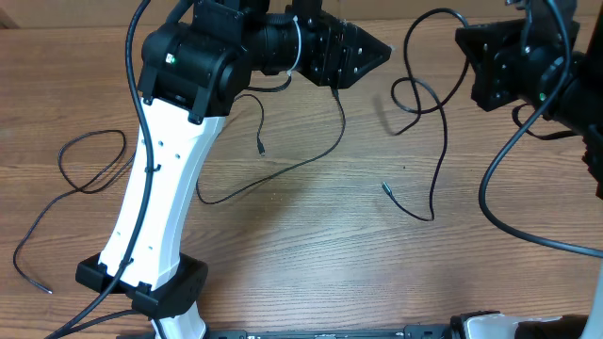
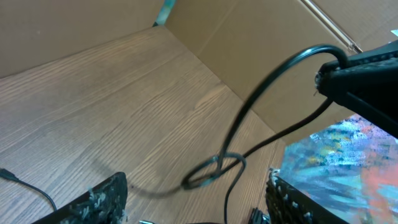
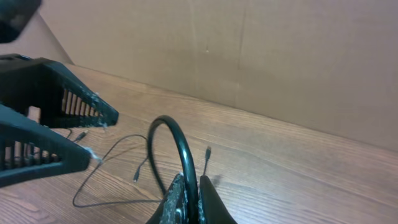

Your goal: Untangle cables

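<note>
The table point(image 1: 311, 273) shows three cables point(image 1: 441, 141) lying mostly apart, none crossing another, so I judge the job well along. The left arm point(image 1: 160, 188) reaches across, and its left gripper point(image 1: 379, 52) has fingers spread with nothing between them. Right of the left gripper, the right gripper point(image 3: 188, 193) has fingers pressed together on the held cable point(image 1: 434, 193), which trails to a plug point(image 1: 385, 186) below the left gripper. What looks left is the small loop point(image 2: 214, 168) where this cable crosses itself, just ahead of the left gripper. The middle cable point(image 1: 283, 171) runs from under the left gripper down-left, and the third cable point(image 1: 94, 136) lies far left of it. A cardboard wall point(image 3: 249, 56) stands behind, and the right arm's thick wire point(image 1: 490, 188) sags near the held cable, a likely snag
</note>
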Robot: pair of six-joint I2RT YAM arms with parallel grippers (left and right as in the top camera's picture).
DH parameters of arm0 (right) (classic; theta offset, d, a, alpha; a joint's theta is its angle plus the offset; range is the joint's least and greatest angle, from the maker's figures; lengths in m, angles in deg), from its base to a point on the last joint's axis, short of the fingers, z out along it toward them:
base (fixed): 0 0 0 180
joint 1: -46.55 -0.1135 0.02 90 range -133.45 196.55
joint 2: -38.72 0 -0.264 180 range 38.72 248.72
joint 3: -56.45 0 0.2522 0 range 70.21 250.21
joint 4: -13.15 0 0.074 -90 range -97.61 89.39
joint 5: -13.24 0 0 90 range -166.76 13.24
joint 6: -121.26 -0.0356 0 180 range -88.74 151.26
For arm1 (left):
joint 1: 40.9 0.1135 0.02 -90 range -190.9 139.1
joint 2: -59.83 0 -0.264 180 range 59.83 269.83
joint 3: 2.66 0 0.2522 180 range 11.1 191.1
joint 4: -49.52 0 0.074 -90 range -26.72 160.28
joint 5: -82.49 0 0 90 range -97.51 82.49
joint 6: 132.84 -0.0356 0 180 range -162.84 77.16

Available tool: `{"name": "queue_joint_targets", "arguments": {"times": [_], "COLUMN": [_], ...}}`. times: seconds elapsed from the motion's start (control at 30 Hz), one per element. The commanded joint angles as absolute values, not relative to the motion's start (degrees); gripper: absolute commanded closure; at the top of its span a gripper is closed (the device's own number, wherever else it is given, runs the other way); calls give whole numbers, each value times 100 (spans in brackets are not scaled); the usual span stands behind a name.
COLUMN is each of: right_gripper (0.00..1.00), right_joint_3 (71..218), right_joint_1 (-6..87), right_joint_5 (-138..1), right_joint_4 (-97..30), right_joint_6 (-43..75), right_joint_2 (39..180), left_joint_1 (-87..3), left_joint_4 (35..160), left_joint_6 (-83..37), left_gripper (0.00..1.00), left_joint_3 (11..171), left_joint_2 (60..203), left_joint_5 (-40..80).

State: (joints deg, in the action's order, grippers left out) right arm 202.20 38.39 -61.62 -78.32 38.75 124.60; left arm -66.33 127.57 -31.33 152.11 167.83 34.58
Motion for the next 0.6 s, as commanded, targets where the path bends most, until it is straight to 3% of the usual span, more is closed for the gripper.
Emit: {"name": "queue_joint_targets", "arguments": {"times": [0.0, 0.4, 0.47, 0.5, 0.53, 0.57], "right_gripper": [96, 96, 96, 96, 96, 96], "right_joint_3": [20261, 20261, 20261, 20261, 20261, 20261], "right_joint_1": [3878, 3865, 3841, 3841, 3841, 3841], "right_joint_5": [-6012, -4925, -4923, -4921, -4917, -4875], "right_joint_4": [-7826, -7898, -7937, -7957, -7975, -8003], "right_joint_6": [3835, 3708, 3708, 3708, 3708, 3708], "right_joint_2": [12469, 12474, 12474, 12474, 12474, 12471], "left_joint_1": [-6593, -7094, -7094, -7094, -7094, -7094], "left_joint_4": [12746, 12460, 12453, 12462, 12479, 12497], "left_joint_6": [-3302, -3363, -3365, -3365, -3363, -3365], "left_gripper": [28, 29, 51, 76, 92, 96], "left_joint_3": [15270, 15270, 15270, 15270, 15270, 15270], "left_joint_2": [16735, 16735, 16735, 16737, 16735, 16735], "left_joint_5": [3595, 3399, 3379, 3344, 3254, 3178]}}
